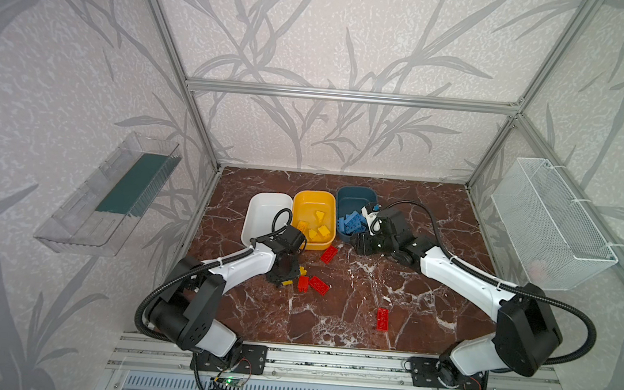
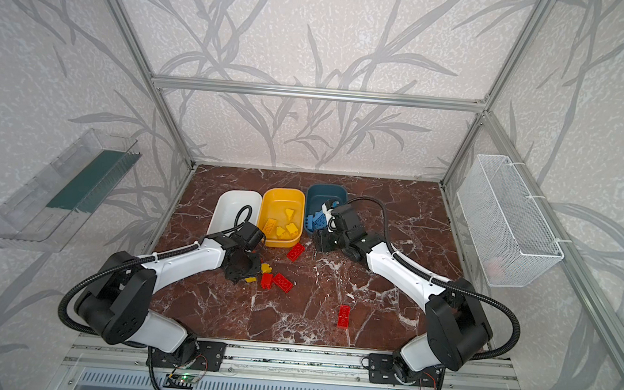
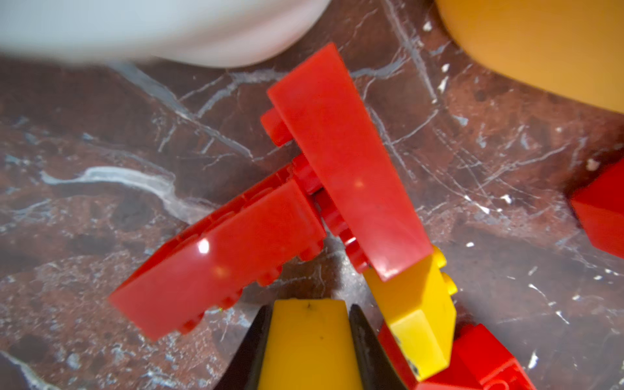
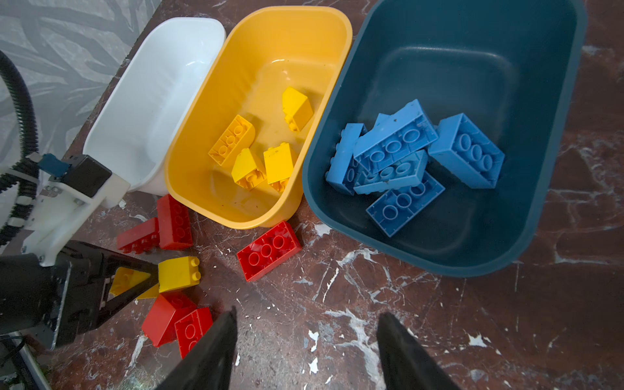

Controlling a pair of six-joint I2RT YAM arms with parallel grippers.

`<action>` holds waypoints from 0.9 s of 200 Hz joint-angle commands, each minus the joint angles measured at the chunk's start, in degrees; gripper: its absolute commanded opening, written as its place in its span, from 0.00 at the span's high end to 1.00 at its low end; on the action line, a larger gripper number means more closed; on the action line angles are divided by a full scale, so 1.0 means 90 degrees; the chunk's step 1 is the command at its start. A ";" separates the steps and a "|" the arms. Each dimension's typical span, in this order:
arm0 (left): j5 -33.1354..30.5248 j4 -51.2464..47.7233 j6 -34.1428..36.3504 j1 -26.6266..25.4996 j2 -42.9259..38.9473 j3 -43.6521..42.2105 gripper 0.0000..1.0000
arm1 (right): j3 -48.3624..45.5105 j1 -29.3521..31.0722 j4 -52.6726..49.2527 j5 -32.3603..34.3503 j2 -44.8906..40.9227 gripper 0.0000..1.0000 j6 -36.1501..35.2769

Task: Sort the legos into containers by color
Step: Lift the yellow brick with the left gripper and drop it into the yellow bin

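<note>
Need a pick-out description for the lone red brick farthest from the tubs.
On the marble tabletop, look at the front half, toward the right arm's base. The red brick lies there alone on bare marble; every other loose red brick sits far closer to the yellow tub.

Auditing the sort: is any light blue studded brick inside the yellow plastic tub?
No, in the right wrist view the yellow plastic tub holds only yellow studded bricks.
</note>
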 commanded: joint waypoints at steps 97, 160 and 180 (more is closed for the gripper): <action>-0.0034 -0.1536 0.0893 0.0350 0.0866 0.3614 0.73 | -0.0797 0.0336 0.0352 -0.0233 -0.0715 0.33 0.0085; 0.0117 -0.2055 0.0958 0.0395 0.2774 0.5636 0.73 | -0.1310 0.0589 0.0641 -0.0506 -0.1008 0.33 0.0209; 0.0019 -0.2296 0.1007 0.0421 0.3365 0.6232 0.73 | -0.1358 0.0716 0.0653 -0.0533 -0.1052 0.33 0.0102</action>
